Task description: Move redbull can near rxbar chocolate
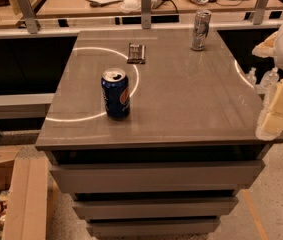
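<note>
Pincer (pixel 275 123) half-cropped at frame's right

Two cans (pixel 115 93) (pixel 200 30), one bar (pixel 136 53)

Dim, warm light comes from overhead, laying a bright ring of glare on the glossy counter (pixel 181 99) that curves past the Pepsi can (pixel 115 93), with a second arc near the right rim. The desks behind are lit brighter, while the gaps beside and under the counter fall into near-black shadow. The end effector (pixel 279 111), at the view's right edge, looks pale, perhaps overexposed.
</note>
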Tool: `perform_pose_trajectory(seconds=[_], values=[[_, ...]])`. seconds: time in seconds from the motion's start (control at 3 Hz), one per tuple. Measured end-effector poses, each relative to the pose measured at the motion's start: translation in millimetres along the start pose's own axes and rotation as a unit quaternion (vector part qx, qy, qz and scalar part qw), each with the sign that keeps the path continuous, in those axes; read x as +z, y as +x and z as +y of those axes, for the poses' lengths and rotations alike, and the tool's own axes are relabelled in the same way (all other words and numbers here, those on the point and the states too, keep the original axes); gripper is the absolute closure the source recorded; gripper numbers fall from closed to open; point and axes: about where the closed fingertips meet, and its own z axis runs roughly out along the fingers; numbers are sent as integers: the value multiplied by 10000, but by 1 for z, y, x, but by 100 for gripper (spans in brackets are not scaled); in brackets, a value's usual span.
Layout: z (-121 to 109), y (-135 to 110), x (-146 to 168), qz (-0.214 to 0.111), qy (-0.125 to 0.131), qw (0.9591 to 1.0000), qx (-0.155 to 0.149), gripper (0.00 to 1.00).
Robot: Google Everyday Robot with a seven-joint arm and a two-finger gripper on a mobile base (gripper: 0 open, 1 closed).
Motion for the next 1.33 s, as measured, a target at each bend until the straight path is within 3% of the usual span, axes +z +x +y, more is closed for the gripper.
perform_pose_trajectory(seconds=[0.33,0.67,1.0,1.33], values=[[-4,0,0,-53,96,9999,-21,0],[-23,25,5,-466,353,9975,407,0],[-52,55,11,-1117,805,9852,1021,0],[-94,81,20,-1938,1327,9573,1684,0]])
